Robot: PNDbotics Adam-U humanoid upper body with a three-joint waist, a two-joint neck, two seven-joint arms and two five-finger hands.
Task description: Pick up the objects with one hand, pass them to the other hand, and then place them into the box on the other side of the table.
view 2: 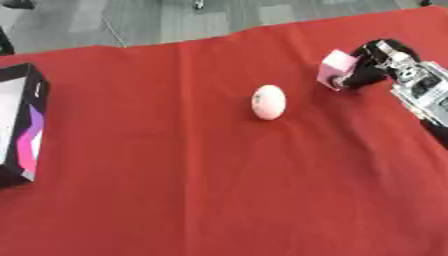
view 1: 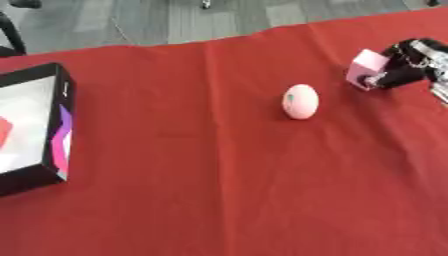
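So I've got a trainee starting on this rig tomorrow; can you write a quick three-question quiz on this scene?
1. True or false: the right hand is curled round the pink block.
2. What lies alone mid-table on the red cloth? A) a pink ball B) a green cup C) a blue ball
3. Fill in: the box sits at the table's ____ edge.

Key: 1 true; 2 A, the pink ball; 3 left.

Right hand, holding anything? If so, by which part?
Yes: the right hand has its fingers curled round the right-hand side of the pink block.
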